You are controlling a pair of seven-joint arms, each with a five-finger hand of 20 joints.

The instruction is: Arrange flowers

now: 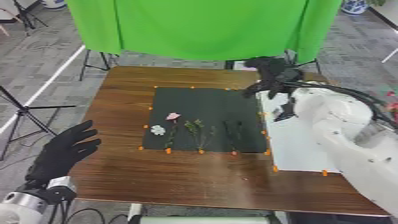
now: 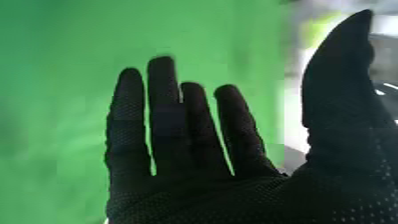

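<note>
Covered and cropped
Beside the right hand point(image 1: 277, 76), the white jointed arm point(image 1: 330, 117) partly covers a flat white sheet point(image 1: 295, 150); beyond, the top edge crops the green cloth backdrop point(image 1: 209, 30).

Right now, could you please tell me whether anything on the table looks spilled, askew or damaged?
Nothing stands out: the pink flower, white flower and green sprigs lie side by side on the flat dark mat, with no visible spill.

Bright, diffuse light softly shades the green cloth's point(image 1: 204, 30) folds.
</note>
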